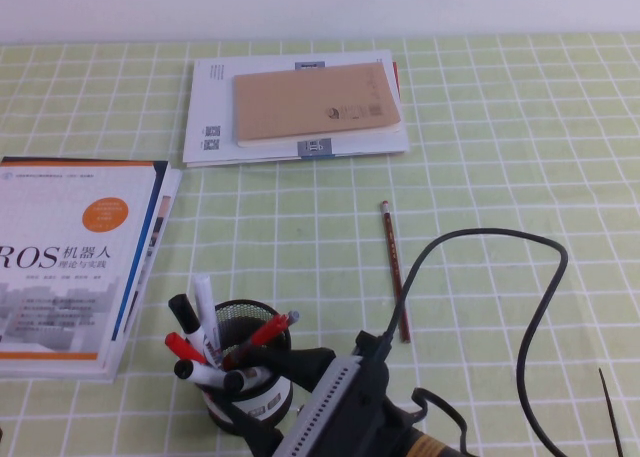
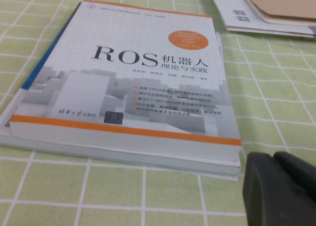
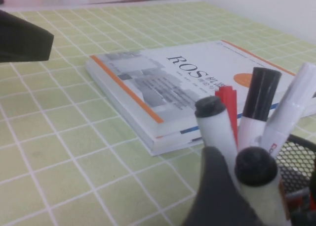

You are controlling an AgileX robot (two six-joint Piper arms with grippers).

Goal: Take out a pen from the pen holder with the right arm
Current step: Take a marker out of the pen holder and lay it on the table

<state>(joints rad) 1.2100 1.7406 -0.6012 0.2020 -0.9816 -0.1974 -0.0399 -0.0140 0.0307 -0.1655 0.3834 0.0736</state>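
Right gripper [image 1: 280,395] is low at the near wall of the mesh pen holder [image 1: 232,315], claw spread, one finger [image 3: 215,191] in front of a white black-capped marker [image 3: 253,167] that stands between the jaws, nothing pinched. The rest of the markers and a red pen [image 1: 262,337] stand in the holder just ahead of the claw, and a loose pencil [image 1: 395,272] lies farther out to its right. Left gripper [image 2: 281,189] sits well off to the claw's left, by the near corner of the ROS book [image 1: 70,267].
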